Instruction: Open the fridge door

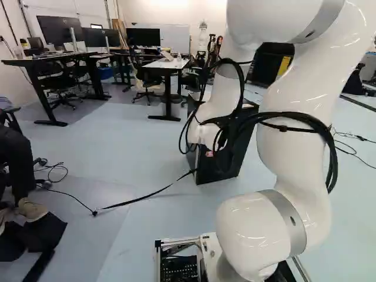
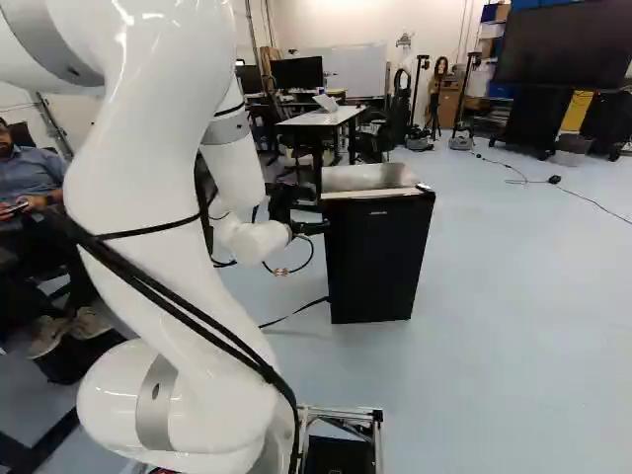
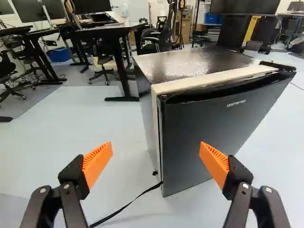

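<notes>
The jaws stand wide apart, their 2 orange pads (image 3: 97, 164) grasping nothing. The mini fridge (image 3: 185, 64) stands ahead, its dark door (image 3: 199, 135) seemingly closed and reaching off to the right. The door's left upright edge lies ahead between the 2 pads; the hinge looks to be right, so that left edge is probably the 1 to pull.

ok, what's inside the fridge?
Can't tell: its door looks shut and covers the contents. Only the outside shows: dark door face, pale edge and shiny top.
</notes>
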Motion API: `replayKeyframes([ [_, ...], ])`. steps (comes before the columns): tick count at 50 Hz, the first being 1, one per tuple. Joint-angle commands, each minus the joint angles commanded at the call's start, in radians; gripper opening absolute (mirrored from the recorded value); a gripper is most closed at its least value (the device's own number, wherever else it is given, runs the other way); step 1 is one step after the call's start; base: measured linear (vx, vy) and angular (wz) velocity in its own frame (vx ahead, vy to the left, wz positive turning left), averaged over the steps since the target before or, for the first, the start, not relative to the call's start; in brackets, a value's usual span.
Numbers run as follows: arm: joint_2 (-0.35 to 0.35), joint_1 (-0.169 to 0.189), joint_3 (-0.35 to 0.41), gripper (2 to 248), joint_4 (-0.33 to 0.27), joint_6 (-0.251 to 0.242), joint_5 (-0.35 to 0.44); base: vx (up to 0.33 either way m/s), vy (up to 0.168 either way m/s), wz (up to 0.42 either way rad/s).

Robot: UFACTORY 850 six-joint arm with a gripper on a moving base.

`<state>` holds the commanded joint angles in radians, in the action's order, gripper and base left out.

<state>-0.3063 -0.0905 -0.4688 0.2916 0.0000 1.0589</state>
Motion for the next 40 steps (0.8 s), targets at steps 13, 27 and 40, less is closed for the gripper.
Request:
replayKeyframes([
  [13, -0.065, -0.013, -0.042, 247, 0.054, 0.000, 0.035, 0.000, 0.000, 0.000],
  [27, -0.126, -0.019, -0.092, 247, 0.113, 0.000, 0.071, 0.000, 0.000, 0.000],
  [40, -0.159, -0.018, -0.136, 247, 0.167, 0.000, 0.103, 0.000, 0.000, 0.000],
])
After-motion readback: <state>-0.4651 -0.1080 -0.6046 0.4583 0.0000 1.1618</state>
